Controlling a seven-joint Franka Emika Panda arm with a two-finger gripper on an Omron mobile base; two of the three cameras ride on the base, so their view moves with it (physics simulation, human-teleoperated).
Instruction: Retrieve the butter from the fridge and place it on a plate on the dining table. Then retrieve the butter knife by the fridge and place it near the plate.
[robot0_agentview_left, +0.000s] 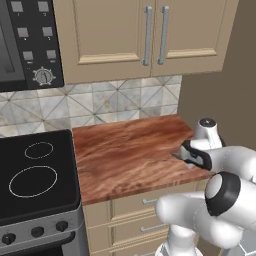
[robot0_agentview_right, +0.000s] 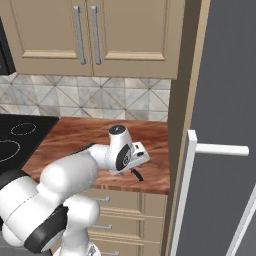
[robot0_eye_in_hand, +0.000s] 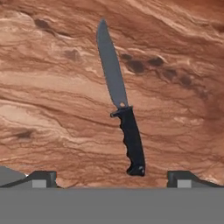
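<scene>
Item: slim dark butter knife (robot0_eye_in_hand: 121, 114) with black moulded handle, lying flat near the front right corner of the reddish wood-grain counter (robot0_agentview_left: 125, 150) beside the fridge (robot0_agentview_right: 220, 125); we hover our gripper (robot0_eye_in_hand: 112, 177) above, jaws wide and empty, straddling the handle, evidently for pickup.

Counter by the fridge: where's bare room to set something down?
Most of the counter is bare, from the cooktop across to mid-slab and back to the tiled wall. Crowded spot: front right corner, where the knife lies under the open gripper.
</scene>
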